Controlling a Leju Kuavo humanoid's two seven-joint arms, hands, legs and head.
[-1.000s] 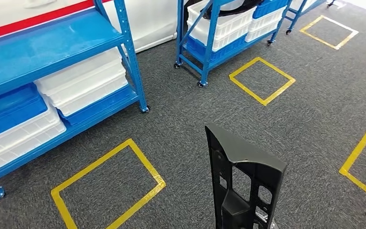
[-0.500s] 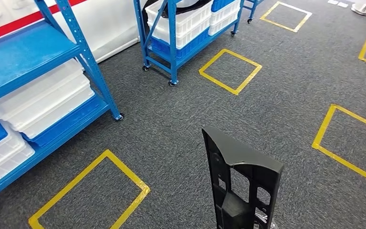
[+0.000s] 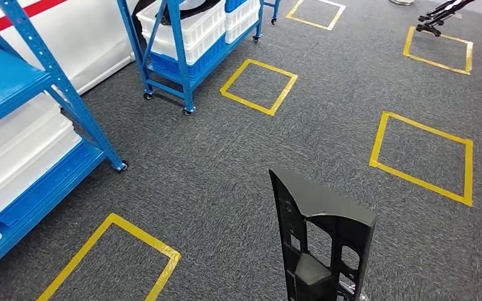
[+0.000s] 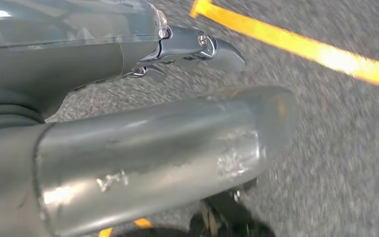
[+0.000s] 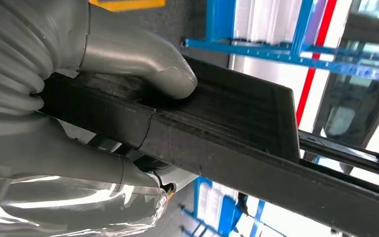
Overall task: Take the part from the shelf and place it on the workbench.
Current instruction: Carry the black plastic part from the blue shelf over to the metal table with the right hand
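The part (image 3: 323, 244) is a long black plastic panel with cut-out openings. It stands upright at the bottom of the head view, over grey carpet. In the right wrist view my right hand (image 5: 79, 98) grips the black part (image 5: 237, 128), with the thumb pressed on its flat face and the other fingers wrapped underneath. My left hand (image 4: 128, 123) hangs over the carpet and holds nothing; its thumb and one finger stretch out. The blue shelf (image 3: 56, 94) stands at the left.
White bins (image 3: 12, 150) sit on the shelf's lower level. A wheeled blue rack (image 3: 188, 37) with white crates stands at the back. Yellow tape squares (image 3: 258, 86) (image 3: 423, 157) (image 3: 110, 257) mark the carpet. A black stand (image 3: 439, 12) lies at the far right.
The camera has turned to the right, so the shelf and rack slid left in the picture and more tape squares came in. The part stays held in the same spot.
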